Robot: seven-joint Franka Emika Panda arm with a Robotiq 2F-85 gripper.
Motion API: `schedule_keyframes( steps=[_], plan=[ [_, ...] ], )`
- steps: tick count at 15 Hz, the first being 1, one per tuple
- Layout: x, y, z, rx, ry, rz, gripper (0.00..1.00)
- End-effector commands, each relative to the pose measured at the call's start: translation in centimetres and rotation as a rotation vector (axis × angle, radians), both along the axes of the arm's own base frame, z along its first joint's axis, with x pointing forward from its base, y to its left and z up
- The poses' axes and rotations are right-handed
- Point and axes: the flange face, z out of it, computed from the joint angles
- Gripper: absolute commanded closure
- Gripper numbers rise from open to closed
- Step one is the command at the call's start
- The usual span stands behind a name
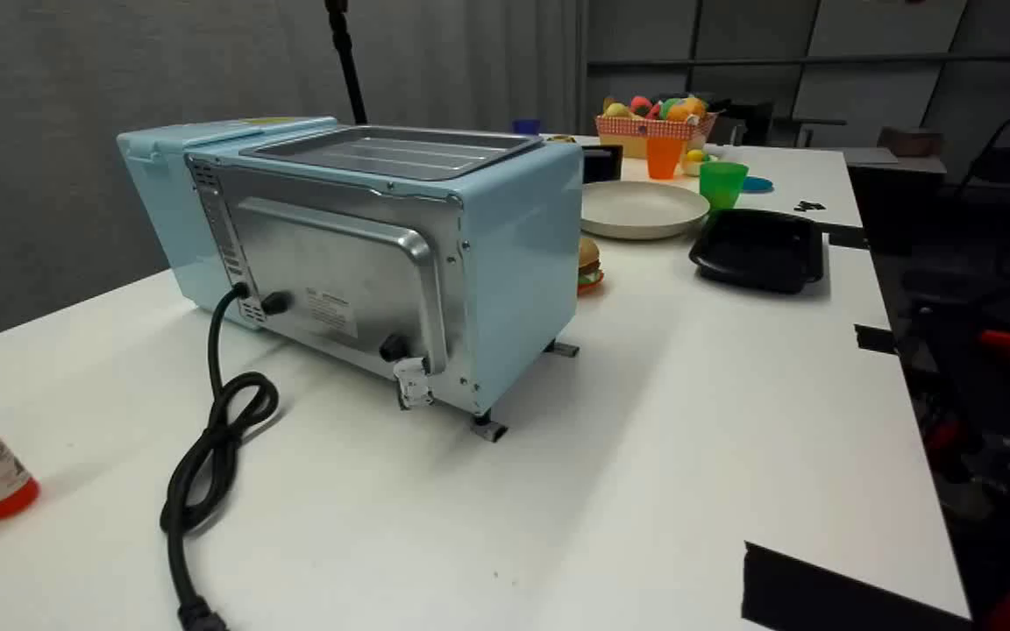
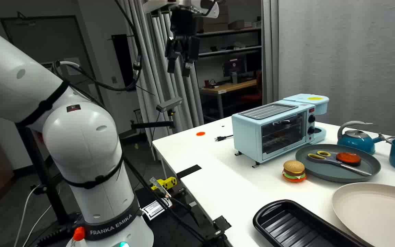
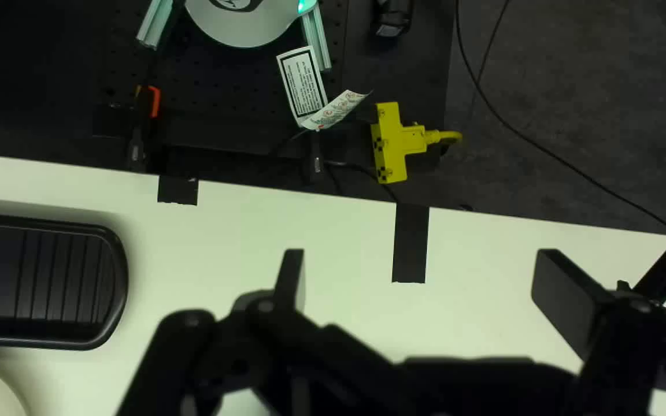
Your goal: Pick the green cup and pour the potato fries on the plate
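Step in hand, as I judge it: the reach; pick and pour not yet done. My gripper hangs high, upper middle of an exterior view. Wrist view shows the jaws wide apart, nothing between them.

Green cup: upright, upper right of an exterior view, just beside the plate, black tray in front. Potato fries presumably inside, but from here I can't see into the cup. It is out of the wrist view, where tray and a sliver of plate sit along the left side. Next move calls for travel that way, a descent with jaws astride the cup, a light squeeze (the plastic likely gives), and level carriage until over the plate.

Surface: white table, black tape at its edge. Light-blue toaster oven right of centre, toy burger near its foot, teal kettle far right. Orange cup before a fruit basket.

Room: grey curtain upper right, shelves and wooden desk upper middle.
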Motion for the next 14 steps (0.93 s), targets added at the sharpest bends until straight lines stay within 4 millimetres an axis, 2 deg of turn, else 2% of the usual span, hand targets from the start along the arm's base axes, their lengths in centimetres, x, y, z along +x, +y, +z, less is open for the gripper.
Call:
schedule_keyframes(
  steps=[1, 10, 14],
  plan=[
    [0.1, 0.0, 0.0, 0.000, 0.003, 0.000, 0.00],
    [0.1, 0.0, 0.0, 0.000, 0.003, 0.000, 0.00],
    [1.4, -2.3, -0.7, -0.008, -0.015, -0.031, 0.00]
  ],
)
